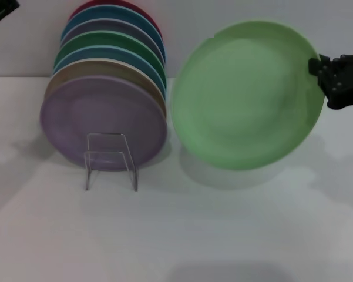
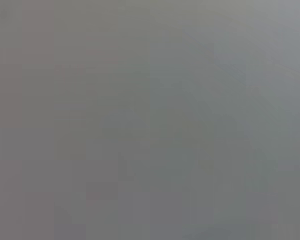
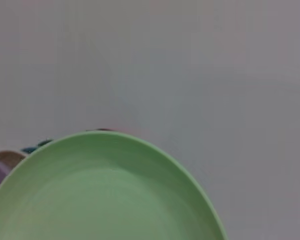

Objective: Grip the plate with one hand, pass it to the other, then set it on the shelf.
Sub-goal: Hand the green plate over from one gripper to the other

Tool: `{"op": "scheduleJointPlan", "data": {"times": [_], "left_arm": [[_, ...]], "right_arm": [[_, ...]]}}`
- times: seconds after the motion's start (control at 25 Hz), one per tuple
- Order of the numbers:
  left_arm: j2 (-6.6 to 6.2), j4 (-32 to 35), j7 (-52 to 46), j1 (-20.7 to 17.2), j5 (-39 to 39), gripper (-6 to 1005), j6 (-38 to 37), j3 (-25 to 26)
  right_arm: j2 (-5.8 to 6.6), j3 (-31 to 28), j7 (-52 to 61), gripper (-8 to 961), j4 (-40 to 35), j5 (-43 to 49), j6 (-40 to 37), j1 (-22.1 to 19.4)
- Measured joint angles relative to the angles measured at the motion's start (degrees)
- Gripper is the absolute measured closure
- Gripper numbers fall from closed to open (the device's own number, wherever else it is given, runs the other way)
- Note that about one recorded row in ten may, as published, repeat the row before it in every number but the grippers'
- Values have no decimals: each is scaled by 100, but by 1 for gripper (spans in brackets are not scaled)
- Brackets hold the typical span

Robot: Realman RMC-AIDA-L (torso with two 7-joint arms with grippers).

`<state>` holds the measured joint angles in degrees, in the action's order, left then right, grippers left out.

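Mint plate (image 1: 246, 97) aloft, right rim pinched by right pincer (image 1: 317, 69).

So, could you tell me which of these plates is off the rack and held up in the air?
The pale green plate, gripped at its rim by the right gripper. The other plates all stand stacked in the wire rack.

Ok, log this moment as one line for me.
right gripper: holds round pale mint-green plate by its edge, raised and tilted | left gripper: far left, away | wire plate rack: stacked plates only
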<state>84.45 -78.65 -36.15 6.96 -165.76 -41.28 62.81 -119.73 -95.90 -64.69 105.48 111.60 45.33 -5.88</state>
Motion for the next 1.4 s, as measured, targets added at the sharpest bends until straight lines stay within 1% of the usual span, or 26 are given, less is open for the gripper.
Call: {"op": "scheduleJointPlan", "data": {"times": [0.04, 0.08, 0.12, 0.16, 0.2, 0.24, 0.36, 0.44, 0.52, 0.6, 0.64, 0.72, 0.76, 0.8, 0.84, 0.88, 0.96, 1.0, 1.04, 1.16, 1.2, 1.24, 1.28, 1.32, 1.36, 1.4], "left_arm": [[0, 0, 0, 0, 0, 210, 0, 0], [-100, -147, -43, -11, 0, 210, 74, -37], [-170, -272, -57, -27, -4, 210, 164, -67], [-238, -402, -62, -44, -4, 210, 282, -92], [-325, -696, -33, -63, -4, 209, 585, -135], [-325, -696, -33, -63, -4, 209, 585, -135], [-357, -1010, 81, -68, -4, 208, 962, -180], [-352, -1125, 138, -61, -4, 208, 1109, -193], [-324, -1200, 167, -23, -3, 209, 1238, -203], [-289, -1218, 174, 26, -2, 210, 1331, -215], [-289, -1218, 174, 26, -2, 210, 1331, -215], [-245, -1194, 179, 43, 0, 211, 1355, -216], [-198, -1177, 197, 48, 0, 211, 1364, -216], [-134, -1157, 227, 54, 1, 212, 1379, -210], [-134, -1157, 227, 54, 1, 212, 1379, -210], [-113, -1152, 233, 63, 1, 212, 1394, -207], [-91, -1145, 236, 86, 1, 213, 1422, -205], [-80, -1142, 237, 104, 0, 213, 1426, -211], [-80, -1142, 237, 104, 0, 213, 1426, -211], [-74, -1142, 238, 130, 0, 214, 1426, -214], [-75, -1142, 239, 134, -1, 214, 1426, -215], [-74, -1143, 239, 139, -1, 214, 1426, -214], [-74, -1143, 239, 143, -1, 214, 1426, -214], [-74, -1142, 240, 147, -1, 215, 1426, -214], [-75, -1143, 240, 155, -1, 215, 1426, -214], [-74, -1143, 240, 159, -1, 215, 1426, -214]], "right_arm": [[0, 0, 0, 936, 0, 0, 0, 0], [-2, 27, -325, 936, -122, -232, -82, -24], [-3, 47, -599, 936, -235, -459, -145, -43], [-4, 63, -966, 936, -371, -783, -182, -59], [-4, 69, -1827, 936, -729, -1592, -216, -83], [-4, 69, -1827, 936, -729, -1592, -216, -83], [2, 62, -3036, 936, -1327, -2681, -269, -60], [16, 65, -3521, 936, -1651, -3093, -393, 23], [23, 68, -3606, 936, -1733, -3159, -501, 62], [34, 165, -3547, 936, -1771, -2964, -1296, 107], [34, 165, -3547, 936, -1771, -2964, -1296, 107], [36, 278, -3381, 936, -1701, -2732, -1850, 96], [35, 365, -3281, 936, -1662, -2577, -2205, 89], [35, 587, -3070, 936, -1611, -2212, -2914, 86], [35, 587, -3070, 936, -1611, -2212, -2914, 86], [35, 692, -2984, 936, -1601, -2034, -3255, 89], [36, 989, -2926, 937, -1607, -1719, -4027, 106], [38, 1337, -2979, 937, -1634, -1479, -4669, 133], [38, 1337, -2979, 937, -1634, -1479, -4669, 133], [44, 1962, -3030, 937, -1715, -1033, -5651, 228], [46, 2330, -3005, 937, -1774, -881, -6150, 308], [46, 2330, -3005, 937, -1774, -881, -6150, 308], [47, 2508, -2976, 937, -1803, -848, -6398, 351], [56, 2837, -2871, 937, -1897, -779, -7020, 453], [56, 2837, -2871, 937, -1897, -779, -7020, 453], [62, 3152, -2648, 937, -2049, -557, -7640, 568]]}}
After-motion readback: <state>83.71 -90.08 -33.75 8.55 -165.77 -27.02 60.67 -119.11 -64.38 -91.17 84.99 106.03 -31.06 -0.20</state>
